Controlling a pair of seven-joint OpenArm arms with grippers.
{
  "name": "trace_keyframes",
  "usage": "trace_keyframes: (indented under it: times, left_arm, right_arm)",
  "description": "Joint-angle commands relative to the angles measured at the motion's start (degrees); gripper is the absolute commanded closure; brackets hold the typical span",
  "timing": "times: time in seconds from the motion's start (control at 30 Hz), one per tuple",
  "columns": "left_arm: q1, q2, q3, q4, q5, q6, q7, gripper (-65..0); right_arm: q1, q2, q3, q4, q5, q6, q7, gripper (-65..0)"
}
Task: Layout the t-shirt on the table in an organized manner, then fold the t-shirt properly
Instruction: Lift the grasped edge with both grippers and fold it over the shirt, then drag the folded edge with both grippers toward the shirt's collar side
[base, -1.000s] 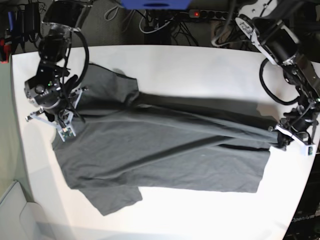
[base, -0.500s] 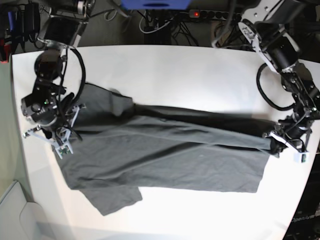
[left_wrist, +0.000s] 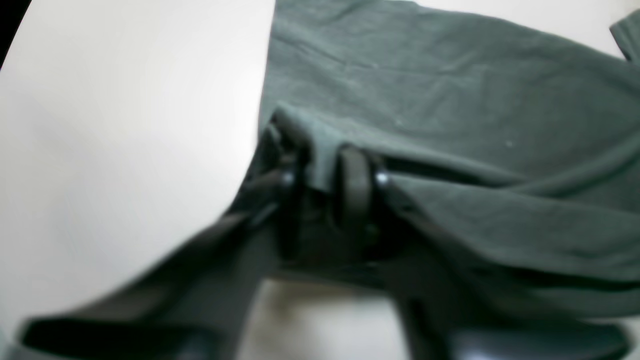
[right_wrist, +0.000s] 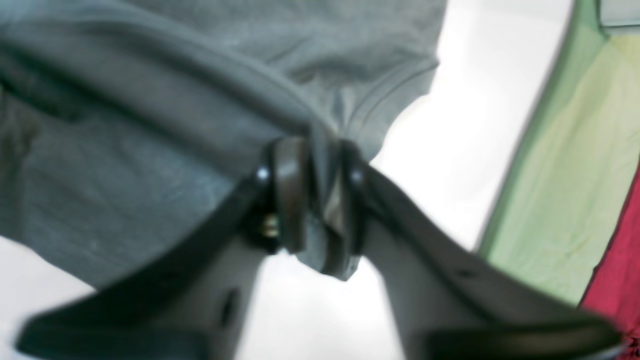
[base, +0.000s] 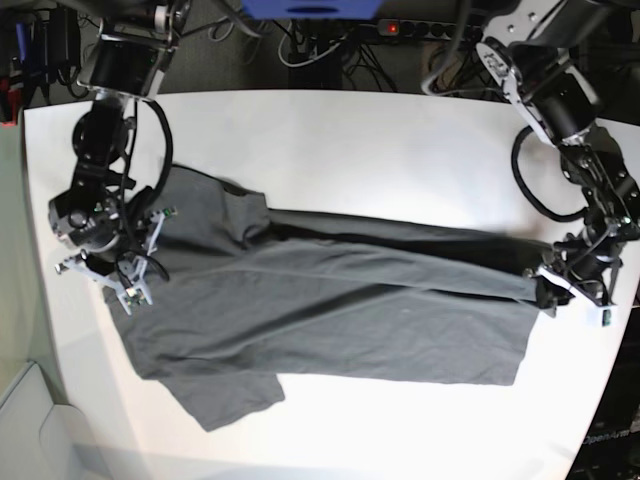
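The dark grey t-shirt (base: 330, 310) lies stretched across the white table (base: 380, 150), with a raised ridge running from end to end. My right gripper (base: 137, 272) is at its left end. In the right wrist view the right gripper (right_wrist: 315, 175) is shut on a bunched fold of the t-shirt (right_wrist: 125, 150) by a sleeve hem. My left gripper (base: 546, 288) is at the right end. Blurred in the left wrist view, the left gripper (left_wrist: 322, 177) is shut on a fold of the t-shirt (left_wrist: 450, 100). A sleeve juts out at the near left.
Cables and a power strip (base: 400, 28) lie behind the table's far edge. A grey bin corner (base: 25, 420) sits off the near left corner. Green and red surfaces (right_wrist: 575, 175) show beyond the table edge in the right wrist view.
Both grippers have shifted slightly with the cloth: the right one toward the near side, the left one inward and nearer. The stretched ridge lies lower and the shirt's left end sits further left.
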Motion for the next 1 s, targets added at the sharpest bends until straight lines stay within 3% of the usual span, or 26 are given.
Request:
trace_keyframes:
  times: [0.0, 0.1, 0.2, 0.4, 0.67, 0.97]
  left_arm:
    - [-0.7, -1.0, 0.0, 1.2, -1.1, 2.1, -1.4, -23.4]
    - [0.9, -1.0, 0.0, 2.7, -1.6, 4.3, -1.4, -41.4]
    - [2.5, -1.0, -0.1, 5.2, -1.7, 4.2, -0.9, -47.2]
    - [6.1, -1.4, -0.1, 5.9, -1.7, 4.2, -2.8, -48.1]
    - [6.4, -3.3, 0.0, -4.7, -1.7, 4.2, -12.6, -48.1]
    - [3.7, -4.9, 0.3, -15.6, -1.6, 4.2, -18.5, -47.7]
  right_arm:
    - [1.0, 0.9, 0.2, 1.2, 0.1, -0.3, 1.0, -25.4]
    - [0.8, 1.9, 0.5, 1.5, 0.1, -0.3, 0.9, -34.6]
    - [0.6, 3.2, 0.6, 1.5, 0.1, -0.3, 0.8, -38.9]
    - [-2.7, 3.4, 4.0, 5.1, 0.3, -0.3, 1.2, -39.9]
    - [-6.9, 3.5, 4.0, 5.9, 0.3, -0.3, 1.2, -39.7]
    - [-7.5, 3.5, 8.4, 5.9, 0.3, -0.3, 1.3, -39.6]
